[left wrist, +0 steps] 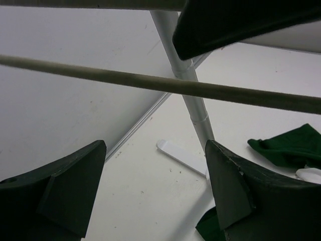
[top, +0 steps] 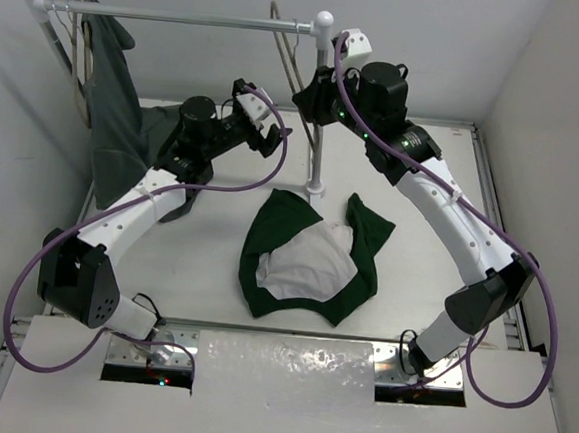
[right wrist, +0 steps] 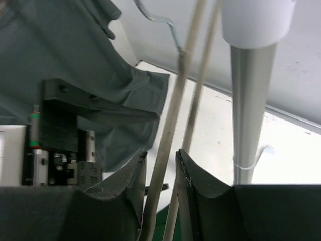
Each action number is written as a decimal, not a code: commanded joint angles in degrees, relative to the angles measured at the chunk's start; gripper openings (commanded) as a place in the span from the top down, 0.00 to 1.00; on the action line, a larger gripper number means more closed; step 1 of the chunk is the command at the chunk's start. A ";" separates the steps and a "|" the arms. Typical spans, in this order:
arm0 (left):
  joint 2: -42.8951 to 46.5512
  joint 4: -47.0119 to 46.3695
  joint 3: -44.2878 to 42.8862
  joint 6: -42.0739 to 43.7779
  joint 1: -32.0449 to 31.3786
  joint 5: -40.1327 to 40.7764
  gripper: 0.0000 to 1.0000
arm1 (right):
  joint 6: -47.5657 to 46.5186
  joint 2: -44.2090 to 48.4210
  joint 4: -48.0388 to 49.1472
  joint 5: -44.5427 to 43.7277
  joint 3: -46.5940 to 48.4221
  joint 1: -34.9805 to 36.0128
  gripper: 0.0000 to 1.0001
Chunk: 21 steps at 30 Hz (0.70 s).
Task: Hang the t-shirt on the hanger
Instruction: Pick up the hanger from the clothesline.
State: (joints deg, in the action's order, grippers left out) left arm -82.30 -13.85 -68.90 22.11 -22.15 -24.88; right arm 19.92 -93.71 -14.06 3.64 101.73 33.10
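The dark green t-shirt (top: 281, 228) lies crumpled on the table's middle with its white panel up. It also shows at the right edge of the left wrist view (left wrist: 291, 145). The slim hanger (top: 281, 47) hangs by its hook from the rail (top: 185, 15). My right gripper (top: 305, 97) is closing around both hanger bars (right wrist: 170, 115), which run up between its fingers (right wrist: 160, 155). My left gripper (top: 276, 135) is open and empty just left of it. In the left wrist view the hanger's bar (left wrist: 150, 83) crosses above the gripper (left wrist: 155, 145).
A dull grey-green garment (top: 117, 113) hangs from the rail's left end and also fills the left of the right wrist view (right wrist: 50, 50). The rail's white post (top: 316, 148) stands just behind the shirt, close beside the hanger (right wrist: 248, 100).
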 commanded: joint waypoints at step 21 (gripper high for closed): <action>3.73 0.49 3.51 1.01 -0.09 5.11 0.22 | -7.09 -0.95 -2.29 -8.91 0.31 1.00 1.00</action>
State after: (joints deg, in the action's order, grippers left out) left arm -81.49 -12.67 -65.49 22.59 -22.15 -21.15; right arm 14.26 -95.98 -17.12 -3.66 101.06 33.61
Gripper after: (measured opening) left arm 0.775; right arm 0.033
